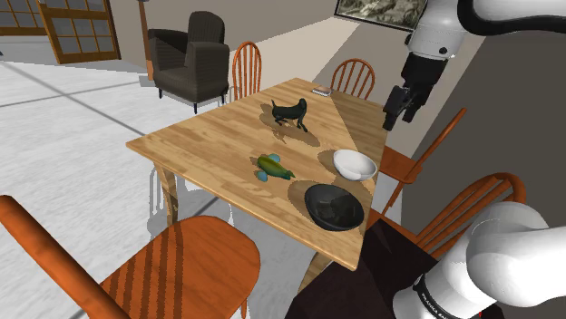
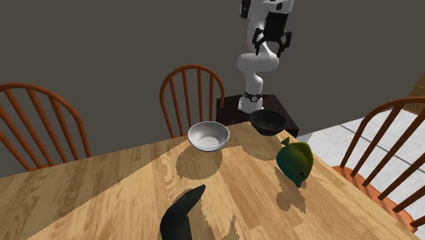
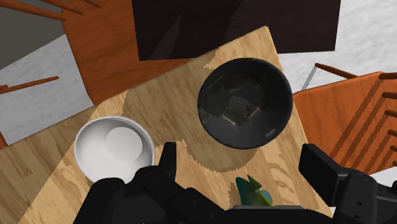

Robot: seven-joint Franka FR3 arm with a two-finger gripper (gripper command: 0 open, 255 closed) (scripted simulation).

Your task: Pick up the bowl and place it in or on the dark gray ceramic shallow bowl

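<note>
A white bowl [image 1: 355,164] [image 2: 208,136] [image 3: 114,147] stands upright on the wooden table [image 1: 218,145] near the edge facing the stand. Beside it, at the table's corner, sits the dark grey shallow bowl [image 1: 334,206] [image 2: 267,121] [image 3: 245,102], with nothing in it. My black gripper [image 1: 399,107] [image 2: 272,41] [image 3: 245,167] hangs high above the table, over this end, open with nothing between its fingers. In the wrist view both bowls lie far below, the dark one between the fingers' lines and the white one off to one side.
A green fish figure [image 1: 272,167] [image 2: 294,160] [image 3: 254,191] lies near the bowls. A black animal figure [image 1: 290,113] [image 2: 180,215] stands mid-table. Orange wooden chairs [image 1: 181,263] [image 2: 194,95] ring the table; a dark armchair [image 1: 192,59] stands beyond.
</note>
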